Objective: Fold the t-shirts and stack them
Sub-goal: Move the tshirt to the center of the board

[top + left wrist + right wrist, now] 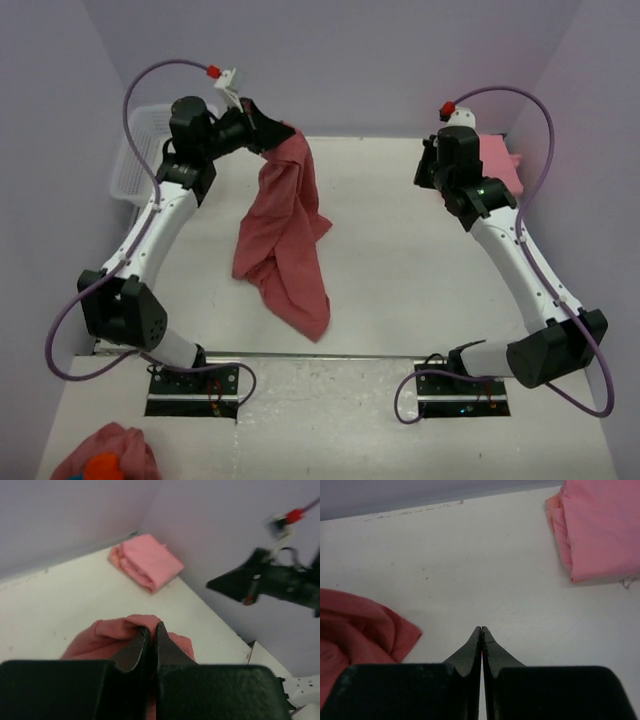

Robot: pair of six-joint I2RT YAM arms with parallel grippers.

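Rose-red t-shirt [285, 240] hangs from the left gripper [268, 135], whose fingers are pinched tight on a bunched fold at the cloth's top edge. From that grip the fabric drops straight below the gripper in a long crumpled drape. Its lower part spreads on the table [400, 250], toward the arm bases. In the left wrist view the left gripper [150, 630] shows its two dark fingers pressed together, with the rose-red t-shirt [115, 635] puffing out on either side of them and beneath them.

Ahead of that gripper, in the far corner, lies a folded pink t-shirt [147, 562], lighter in colour and flat on the table. The right gripper [430, 168] hovers just beside this folded pink t-shirt [500, 165]. Its jaws are closed on nothing and its tips are above bare table. From the right wrist, the right gripper [481, 630] has the folded pink t-shirt [600, 530] ahead and to its right, and an edge of the rose-red t-shirt [360, 630] to its left.

A white basket [135, 150] sits behind the left arm. A pink cloth lump [105, 455] with an orange patch lies well apart, near the bottom left corner.
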